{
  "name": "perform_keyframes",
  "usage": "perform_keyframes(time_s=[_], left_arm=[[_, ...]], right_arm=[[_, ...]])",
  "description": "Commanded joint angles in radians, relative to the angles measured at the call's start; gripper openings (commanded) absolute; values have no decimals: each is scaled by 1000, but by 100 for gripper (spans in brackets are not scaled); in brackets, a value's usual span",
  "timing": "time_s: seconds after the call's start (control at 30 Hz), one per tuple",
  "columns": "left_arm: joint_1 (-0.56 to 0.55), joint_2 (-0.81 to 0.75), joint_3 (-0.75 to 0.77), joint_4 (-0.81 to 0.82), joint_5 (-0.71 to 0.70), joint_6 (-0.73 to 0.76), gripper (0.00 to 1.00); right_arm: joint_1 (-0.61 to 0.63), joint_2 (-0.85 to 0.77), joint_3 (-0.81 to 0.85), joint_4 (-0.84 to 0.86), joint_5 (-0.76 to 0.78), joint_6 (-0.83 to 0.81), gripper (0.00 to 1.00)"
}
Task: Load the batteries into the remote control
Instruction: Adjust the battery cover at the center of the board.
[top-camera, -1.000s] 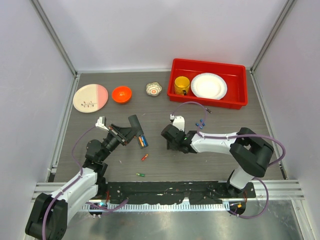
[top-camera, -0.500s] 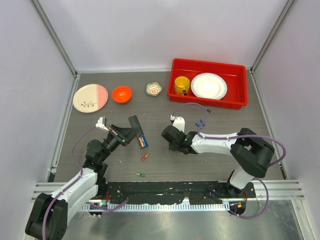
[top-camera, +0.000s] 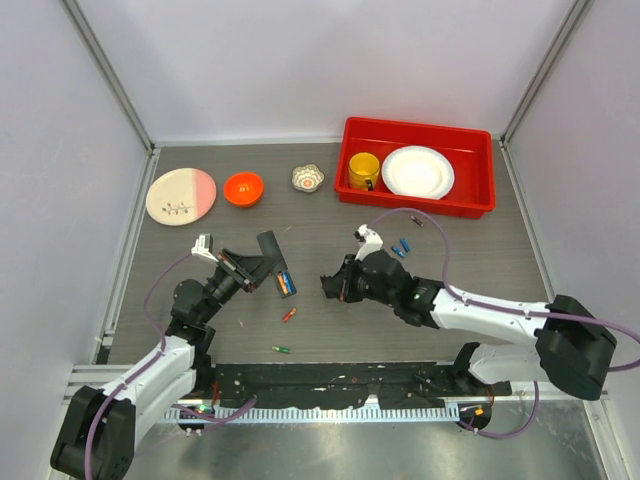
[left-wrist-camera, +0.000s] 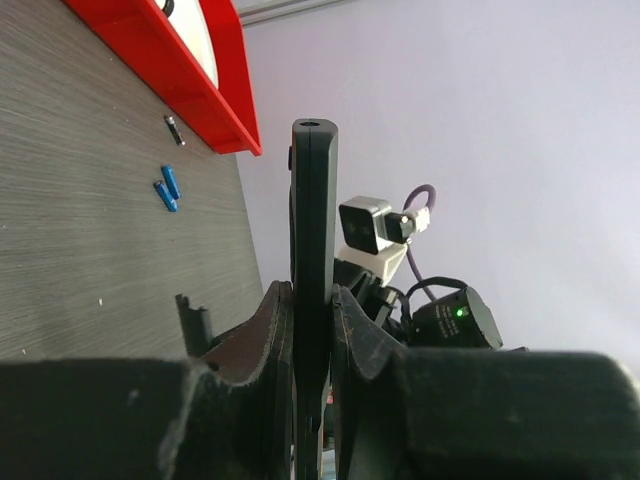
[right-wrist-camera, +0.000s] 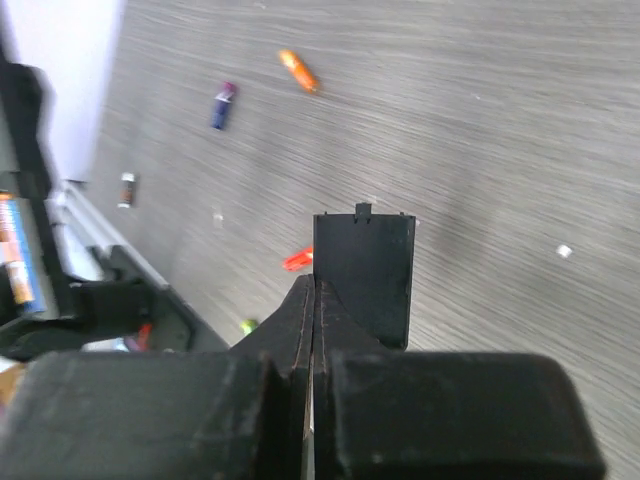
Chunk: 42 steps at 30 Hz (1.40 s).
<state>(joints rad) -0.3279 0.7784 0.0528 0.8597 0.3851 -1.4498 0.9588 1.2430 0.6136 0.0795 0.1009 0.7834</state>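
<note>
The remote control (top-camera: 272, 255), a slim matte-black plastic bar, is clamped by the left gripper (top-camera: 258, 268) above the table (top-camera: 500, 250), left of its middle. In the left wrist view it stands edge-on between the coarse black fingers (left-wrist-camera: 262, 340), which are closed tight on its flat faces, its lower end hidden behind them. Orange and blue show in its open bay at the end toward the near edge (how many cells sit there is hard to make out). The right gripper (top-camera: 330, 285), just right of the remote, is pinched shut on a small squarish black cover (right-wrist-camera: 362, 275), thin and flat, with a little tab on its top edge. A red battery (top-camera: 289, 314) and a green battery (top-camera: 281, 349), both tiny smooth cylinders, lie on the bare top toward the near edge. Two blue batteries (top-camera: 402, 247) lie right of the middle, toward the glossy red plastic tray (top-camera: 475, 160) in the far right corner, which holds a yellow mug (top-camera: 363, 171) and a round white plate (top-camera: 417, 172). The tabletop is grey with a streaked wood grain, and pale matte walls with metal posts close it in.
</note>
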Motion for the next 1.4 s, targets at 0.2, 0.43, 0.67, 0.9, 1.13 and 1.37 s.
perform_keyframes(time_s=[0.2, 0.43, 0.67, 0.9, 1.13, 1.37], left_arm=[[-5, -30, -1, 35, -6, 3, 0], [-5, -34, -1, 27, -11, 2, 0], [-5, -28, 1, 21, -12, 8, 0], [-3, -13, 2, 22, -15, 14, 0], [-5, 5, 2, 38, -14, 12, 0], [-5, -5, -1, 33, -14, 11, 0]], right_arm=[[-285, 81, -353, 840, -490, 342, 1], [-321, 297, -476, 1230, -527, 462, 1], [-338, 322, -491, 1176, -509, 442, 1], [-356, 153, -454, 737, -419, 295, 1], [-384, 108, -454, 644, -405, 244, 1], [-385, 156, -459, 698, -417, 270, 21]])
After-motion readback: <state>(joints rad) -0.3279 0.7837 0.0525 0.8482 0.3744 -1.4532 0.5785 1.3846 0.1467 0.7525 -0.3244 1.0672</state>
